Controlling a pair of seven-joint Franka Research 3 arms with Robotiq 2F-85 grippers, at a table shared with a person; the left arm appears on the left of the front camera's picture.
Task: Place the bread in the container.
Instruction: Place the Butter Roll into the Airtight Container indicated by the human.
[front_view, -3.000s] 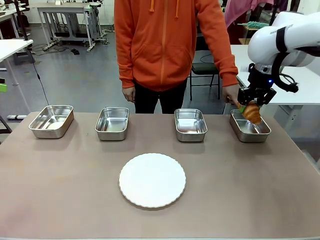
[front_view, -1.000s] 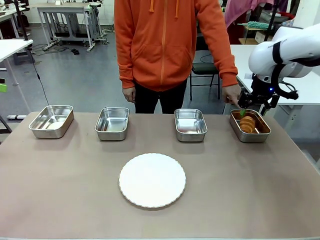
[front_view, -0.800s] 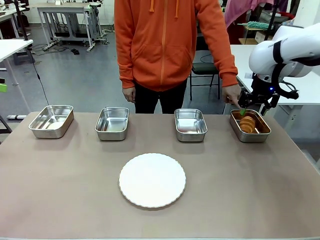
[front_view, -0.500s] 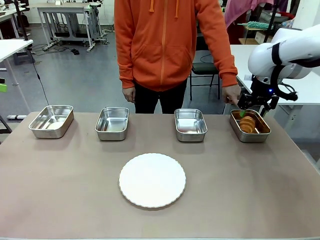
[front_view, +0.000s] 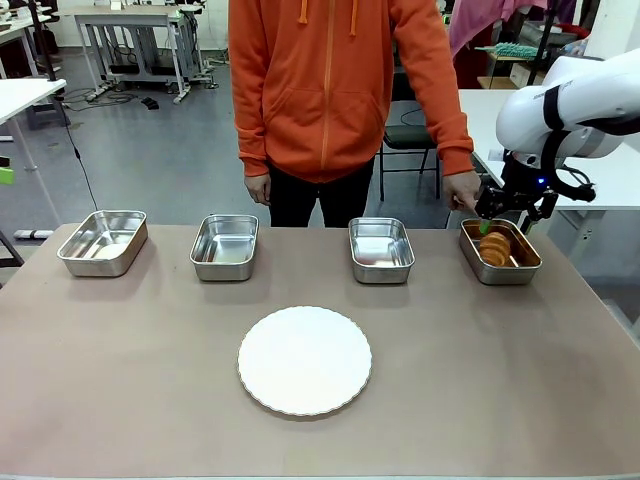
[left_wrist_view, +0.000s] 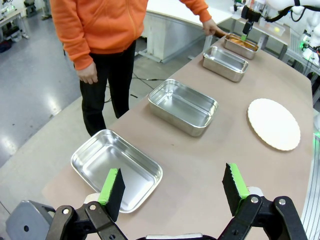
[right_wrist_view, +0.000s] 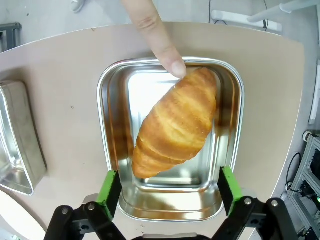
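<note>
While lying diagonally, bread (right_wrist_view: 175, 125) looks glossy, golden-brown.

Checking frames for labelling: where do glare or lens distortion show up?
Right wrist view: bright glare on the container floor beside the croissant; table edge bows from the wide-angle lens. Left wrist view: sheen in the nearest tray. Front view: even light, sharp.

Neighbouring tray (right_wrist_view: 17, 145) cut by frame edge

Shiny steel against a dull tabletop

The shallow rectangular stainless-steel tray (right_wrist_view: 170, 202) gleams mirror-bright; the golden-brown ridged croissant (right_wrist_view: 176, 123) looks glossy; the taupe table surface (front_view: 150, 370) is matt.
</note>
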